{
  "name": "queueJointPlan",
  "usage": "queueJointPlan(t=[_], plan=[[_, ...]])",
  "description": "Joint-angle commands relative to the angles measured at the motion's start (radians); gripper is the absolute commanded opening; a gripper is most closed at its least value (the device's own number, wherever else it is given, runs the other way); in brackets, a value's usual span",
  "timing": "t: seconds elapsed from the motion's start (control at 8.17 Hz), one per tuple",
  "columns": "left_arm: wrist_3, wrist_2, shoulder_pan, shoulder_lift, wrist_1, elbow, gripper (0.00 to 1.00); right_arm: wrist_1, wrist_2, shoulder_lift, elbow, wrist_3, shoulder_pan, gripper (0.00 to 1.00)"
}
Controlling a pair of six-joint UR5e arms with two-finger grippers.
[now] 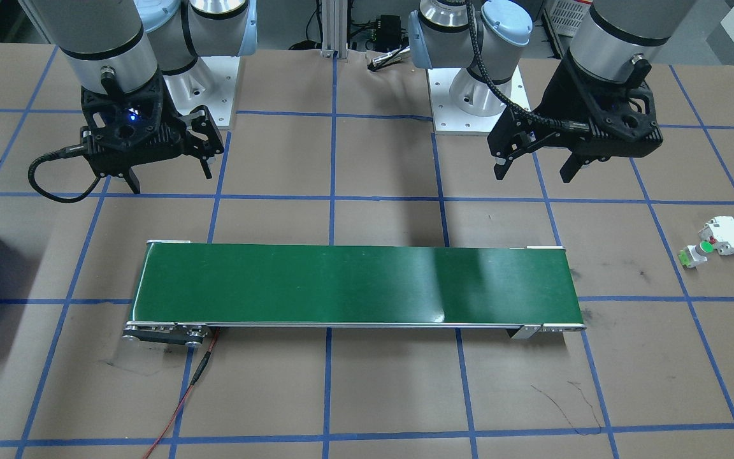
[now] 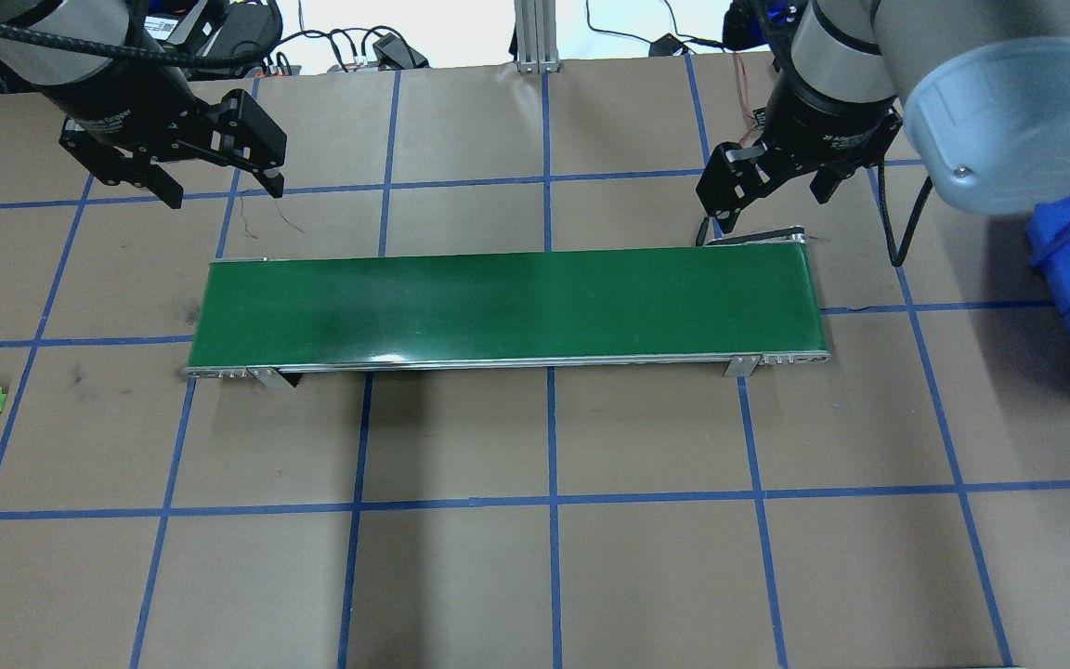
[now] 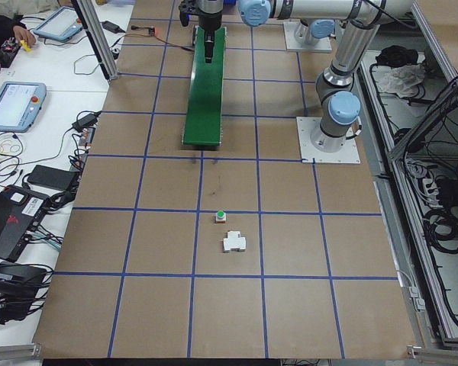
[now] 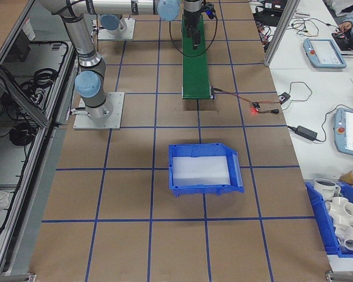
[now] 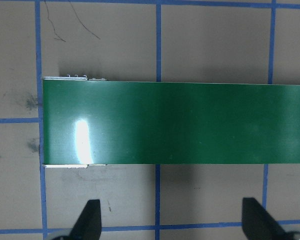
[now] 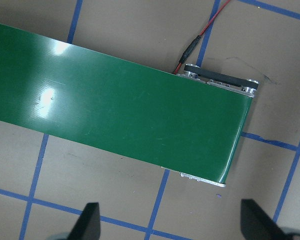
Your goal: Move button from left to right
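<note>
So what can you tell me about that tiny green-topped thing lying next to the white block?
It is a small push-button switch with a round green cap, a whitish cylindrical body and a light green base, seemingly plastic. It stands upright on the brown paper-covered table, far out on the robot's left, beside or touching a white boxy breaker. Nothing grips it.

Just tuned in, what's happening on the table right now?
Nothing is held yet. The button lies on the table's left end beside a white breaker, well clear of the green conveyor. The left tool and right tool both hang open above the table behind the conveyor's ends. A blue bin waits on the right end.
</note>
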Motion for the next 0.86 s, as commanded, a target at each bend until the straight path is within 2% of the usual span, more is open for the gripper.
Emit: queueJointPlan(t=[0.0, 0.24, 0.37, 0.73], plan=[[0.001, 0.004, 0.003, -0.001, -0.001, -0.01, 1.0, 0.0, -0.001, 0.0, 0.0, 0.0, 0.0, 1.0], [0.016, 0.004, 0.043, 0.016, -0.008, -0.042, 1.0, 0.0, -0.001, 0.0, 0.001, 0.0, 0.0, 1.0], [0.111, -0.002, 0.092, 0.005, 0.007, -0.047, 1.0, 0.0, -0.001, 0.0, 0.0, 0.0, 0.0, 1.0], [0.264, 0.016, 0.331, -0.059, 0.009, -0.035, 1.0, 0.0, -0.001, 0.0, 0.0, 0.0, 0.0, 1.0]])
